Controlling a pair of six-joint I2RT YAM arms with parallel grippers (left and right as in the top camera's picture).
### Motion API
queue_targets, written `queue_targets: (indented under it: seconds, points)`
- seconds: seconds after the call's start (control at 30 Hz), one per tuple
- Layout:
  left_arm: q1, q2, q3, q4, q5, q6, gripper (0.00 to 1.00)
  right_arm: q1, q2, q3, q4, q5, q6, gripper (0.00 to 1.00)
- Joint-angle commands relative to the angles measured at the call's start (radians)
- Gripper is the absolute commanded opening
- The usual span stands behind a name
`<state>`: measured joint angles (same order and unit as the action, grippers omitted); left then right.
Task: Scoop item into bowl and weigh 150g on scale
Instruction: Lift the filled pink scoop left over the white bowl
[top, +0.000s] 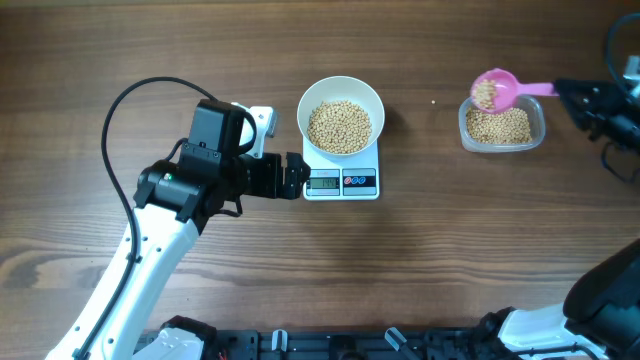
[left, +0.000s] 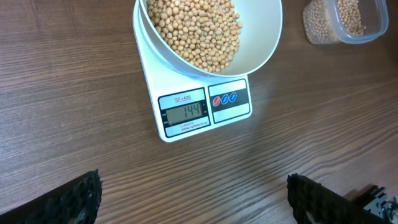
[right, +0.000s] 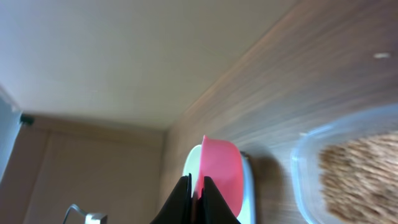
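Scoop, pink, bean-laden, clenched in right gripper; handle axis runs leftward from jaws toward bowl, well apart; left gripper unclenched beside scale

bowl: white, round, upright on scale | scale: white, square, middle of table, nearer far edge (display reads 144) | beans: tan, heaped in bowl, more near right edge
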<state>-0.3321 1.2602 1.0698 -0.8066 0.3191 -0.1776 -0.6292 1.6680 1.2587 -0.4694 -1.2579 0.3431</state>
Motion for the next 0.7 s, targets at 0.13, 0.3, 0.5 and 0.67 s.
queue_targets:
  seconds: [0.13,0.3,0.5,0.67]
  points:
    - [-0.004,0.002,-0.007,0.003,0.012,0.016,1.00,0.219,0.010,-0.005,0.209,-0.066,0.107,0.04]
    - [-0.004,0.002,-0.007,0.003,0.012,0.016,1.00,0.339,0.010,-0.005,0.322,-0.056,0.113,0.04]
    - [-0.004,0.002,-0.007,0.003,0.012,0.016,1.00,0.444,0.010,-0.005,0.327,0.036,0.109,0.04]
    - [-0.004,0.002,-0.007,0.003,0.012,0.016,1.00,0.517,0.010,-0.005,0.327,0.117,0.056,0.04]
